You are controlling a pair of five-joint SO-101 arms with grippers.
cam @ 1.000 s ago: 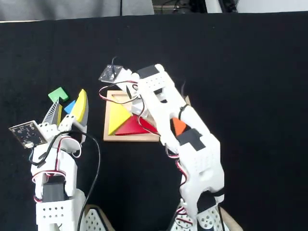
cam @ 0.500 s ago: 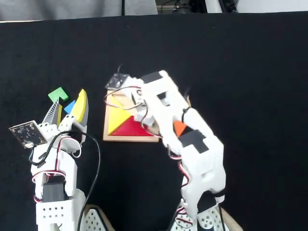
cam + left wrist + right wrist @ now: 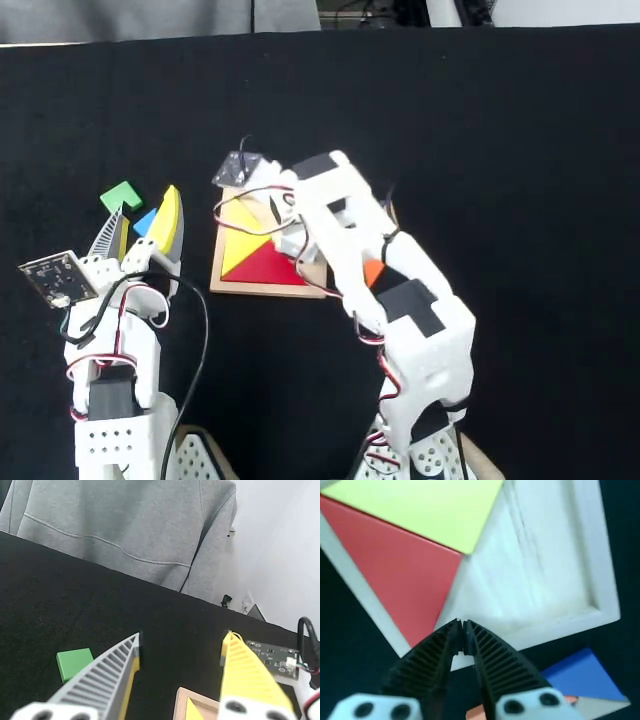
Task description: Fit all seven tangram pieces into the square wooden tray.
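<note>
— Left of centre on the bench [image 3: 500, 150], the tray [image 3: 262, 288] holds a yellow triangle [image 3: 240, 250] and a red triangle [image 3: 272, 268].
— Over its rim sits the right pincer [image 3: 462, 630], tips together.
— And the left pincer [image 3: 182, 639], far left, is spread apart near the green piece [image 3: 121, 195] and blue piece [image 3: 146, 222].

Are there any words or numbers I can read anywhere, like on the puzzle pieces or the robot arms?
No text can be read.
The yellow triangle, red triangle and green block are plain.
The circuit board has tiny marks, too small to read.
</note>
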